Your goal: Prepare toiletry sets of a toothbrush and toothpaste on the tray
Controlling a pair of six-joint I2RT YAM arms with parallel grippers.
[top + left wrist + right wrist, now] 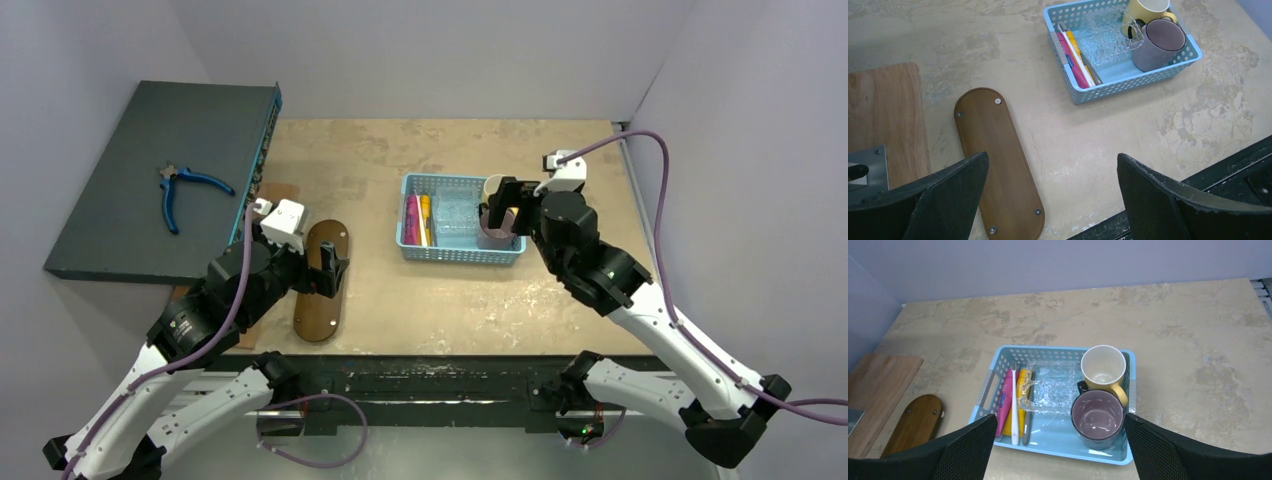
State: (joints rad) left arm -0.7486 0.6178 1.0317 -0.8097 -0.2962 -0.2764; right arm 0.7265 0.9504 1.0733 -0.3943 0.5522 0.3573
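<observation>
The dark brown oblong tray (322, 285) (998, 160) lies bare on the table at the left, and its end shows in the right wrist view (915, 422). In the left part of the blue mesh basket (405, 215) (1058, 348) lie a pink toothpaste tube (1004, 400) (1071, 67), a yellow toothpaste tube (1020, 390) (425, 213), a pale toothbrush (1014, 400) (1075, 50) and a grey stick (1030, 410). My left gripper (330, 268) (1053, 160) hangs open high above the tray's right edge. My right gripper (503, 215) (1060, 417) is open over the basket's right half, holding nothing.
A yellow mug (1103, 365), a purple mug (1097, 415) and a clear plastic piece (1053, 385) share the basket. A lighter wooden board (883, 115) lies left of the tray. Blue-handled pliers (190, 190) rest on a raised dark platform (130, 220) at the far left.
</observation>
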